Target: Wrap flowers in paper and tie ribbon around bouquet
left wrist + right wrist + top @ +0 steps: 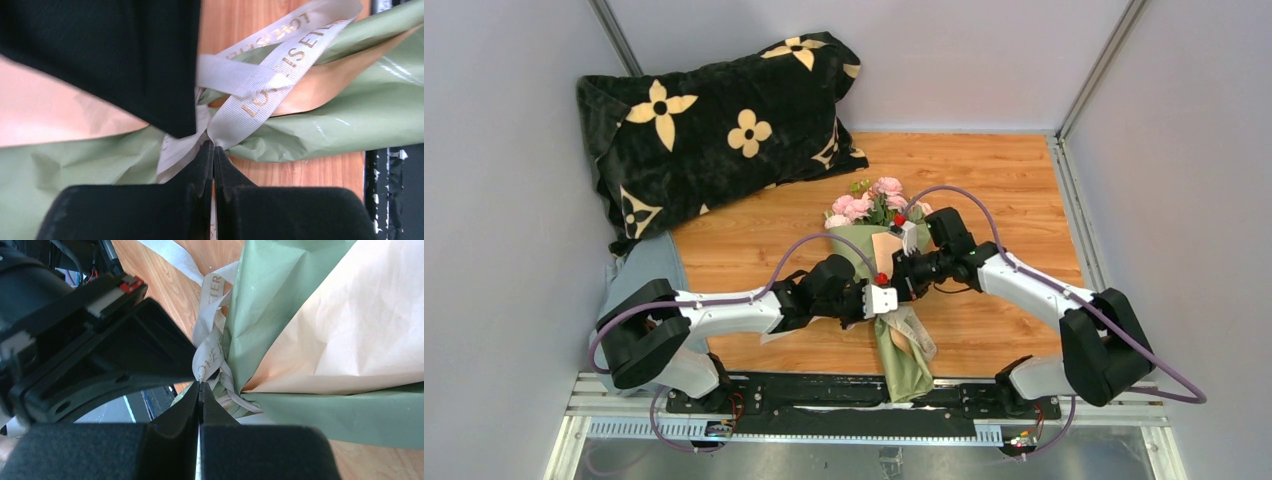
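From above, the bouquet [904,365] lies on the wooden table [1014,200]. Its flowers [869,205] are on the far side of both hands and its narrow stem end points toward the arm bases. The left gripper [876,296] and the right gripper [906,272] meet tip to tip over the wrapped waist, so the wrapping looks done and the tying step is in hand.

In the left wrist view, the left gripper's jaws are pressed together. The cream ribbon [260,95], printed with gold letters, crosses over itself just ahead of their tips and one strand runs down into them, so they are pinching the ribbon. Olive-green paper [325,125] bunches under the crossing and tan paper [50,110] spreads off to the left. The other hand's dark finger comes in from above, right beside the crossing.

In the right wrist view, the right gripper's jaws are likewise closed. The bunched ribbon sits touching their tips, and a pale sliver between the fingers suggests a strand is caught there, though the contact itself is hard to make out. The paper fans out to the right of the tips, and the left gripper fills the space to their left.

The next move probably calls for drawing the two pinched strands apart, evenly and low along the table, to cinch the knot. The pull must not drag the bouquet or crumple the paper.
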Motion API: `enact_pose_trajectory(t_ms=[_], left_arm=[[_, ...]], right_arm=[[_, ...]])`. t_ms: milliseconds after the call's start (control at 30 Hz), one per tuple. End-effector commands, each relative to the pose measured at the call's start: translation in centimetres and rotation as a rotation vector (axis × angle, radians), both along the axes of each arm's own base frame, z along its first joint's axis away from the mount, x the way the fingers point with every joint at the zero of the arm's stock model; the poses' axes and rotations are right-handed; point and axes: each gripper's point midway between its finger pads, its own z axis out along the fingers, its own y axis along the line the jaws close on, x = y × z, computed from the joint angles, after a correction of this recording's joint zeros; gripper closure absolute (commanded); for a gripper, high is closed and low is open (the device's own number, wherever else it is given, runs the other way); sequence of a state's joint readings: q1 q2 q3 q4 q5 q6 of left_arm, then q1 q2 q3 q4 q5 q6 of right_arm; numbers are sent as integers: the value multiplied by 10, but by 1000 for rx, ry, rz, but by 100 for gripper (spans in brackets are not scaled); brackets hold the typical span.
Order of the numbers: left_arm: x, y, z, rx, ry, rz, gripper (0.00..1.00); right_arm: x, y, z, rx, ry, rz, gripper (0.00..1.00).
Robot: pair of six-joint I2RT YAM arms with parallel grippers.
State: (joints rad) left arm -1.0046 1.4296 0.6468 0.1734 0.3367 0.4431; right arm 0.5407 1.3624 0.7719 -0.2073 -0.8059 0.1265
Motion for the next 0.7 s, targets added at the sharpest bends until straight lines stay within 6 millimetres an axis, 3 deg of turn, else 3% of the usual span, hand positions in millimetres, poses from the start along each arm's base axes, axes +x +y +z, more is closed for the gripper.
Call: enact_pose_trajectory(t_ms=[0,100,267,300,400,467,600,667], left_arm=[[17,20,-5,42,44,188,100],[24,28,-11,52,72,238,100],[36,19,-3,7,53,256,100],[35,17,-2,1,58,246,100],[31,11,-1,-22,80,222,100],[28,9,-1,-30,93,211,100],[24,8,1,-38,103,192,100],[25,8,2,-42,104,199,100]], right_arm=[[-14,-3,3,28,26,22,100],[-14,-3,2,31,29,22,100],[-19,-2,4,51,41,36,100],[-21,-1,6,63,40,45,97],[-19,-5,9,46,23,44,74],[-10,-12,11,7,-7,16,67],[12,-33,14,-28,-46,-98,63],[16,-38,6,-63,-47,-130,66]])
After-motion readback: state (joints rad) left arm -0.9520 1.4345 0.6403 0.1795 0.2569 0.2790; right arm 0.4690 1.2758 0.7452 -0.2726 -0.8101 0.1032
